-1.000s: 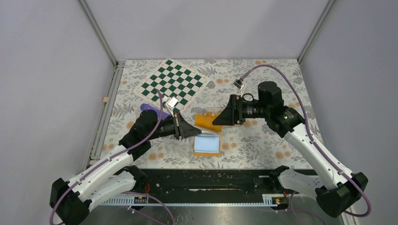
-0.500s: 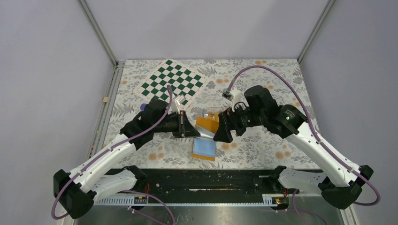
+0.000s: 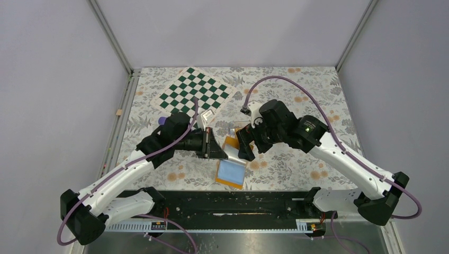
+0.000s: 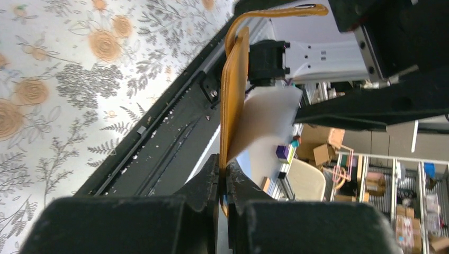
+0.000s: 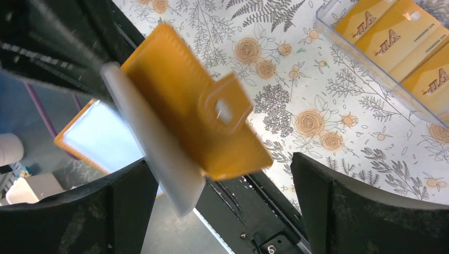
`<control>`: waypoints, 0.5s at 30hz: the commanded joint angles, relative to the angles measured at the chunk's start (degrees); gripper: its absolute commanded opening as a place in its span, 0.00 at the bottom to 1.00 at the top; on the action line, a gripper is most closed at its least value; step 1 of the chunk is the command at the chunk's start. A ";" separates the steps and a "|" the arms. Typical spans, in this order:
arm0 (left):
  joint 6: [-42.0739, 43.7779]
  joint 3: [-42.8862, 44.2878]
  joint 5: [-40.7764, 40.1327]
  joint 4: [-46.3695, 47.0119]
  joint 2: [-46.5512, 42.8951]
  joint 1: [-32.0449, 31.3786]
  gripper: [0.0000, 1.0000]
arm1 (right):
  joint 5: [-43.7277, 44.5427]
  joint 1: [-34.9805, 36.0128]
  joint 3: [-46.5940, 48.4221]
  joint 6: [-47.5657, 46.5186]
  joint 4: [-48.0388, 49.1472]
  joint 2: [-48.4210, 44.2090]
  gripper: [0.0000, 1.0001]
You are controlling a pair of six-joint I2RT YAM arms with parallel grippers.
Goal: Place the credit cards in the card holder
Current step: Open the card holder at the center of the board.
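The orange card holder (image 3: 231, 143) hangs unfolded above the table, its light-blue inner flap (image 3: 231, 172) toward the near edge. My left gripper (image 3: 218, 150) is shut on it; in the left wrist view the jaws (image 4: 226, 170) pinch the holder's orange edge (image 4: 233, 95). A pale grey card (image 5: 153, 143) sticks out of the holder (image 5: 180, 106) beside its snap tab (image 5: 222, 108). My right gripper (image 5: 222, 206) stands wide open around the card and holder, touching neither. Several orange credit cards (image 5: 392, 34) lie in a clear tray.
A green-and-white chessboard (image 3: 196, 95) lies at the back left on the floral tablecloth. A purple object (image 3: 165, 120) shows behind my left arm. The clear tray's rim (image 5: 365, 79) sits just beyond the holder. The black rail (image 3: 238, 203) runs along the near edge.
My right gripper has opened wider and swung down, close to the holder. My left arm has shifted the holder slightly; its blue flap now hangs more tilted.
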 commanded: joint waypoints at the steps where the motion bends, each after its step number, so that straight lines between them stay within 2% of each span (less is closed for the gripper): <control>1: 0.23 2.27 5.26 4.86 -0.88 -2.18 0.00 | 4.16 0.47 3.35 -1.03 0.49 1.58 0.99; 6: 0.89 2.45 6.45 5.90 -1.49 -3.69 0.00 | 0.77 0.51 4.10 -1.87 0.21 3.58 0.99; 15: 1.47 1.93 6.25 7.15 -3.68 -3.71 0.00 | -18.57 0.19 -0.34 -1.27 4.70 1.72 0.99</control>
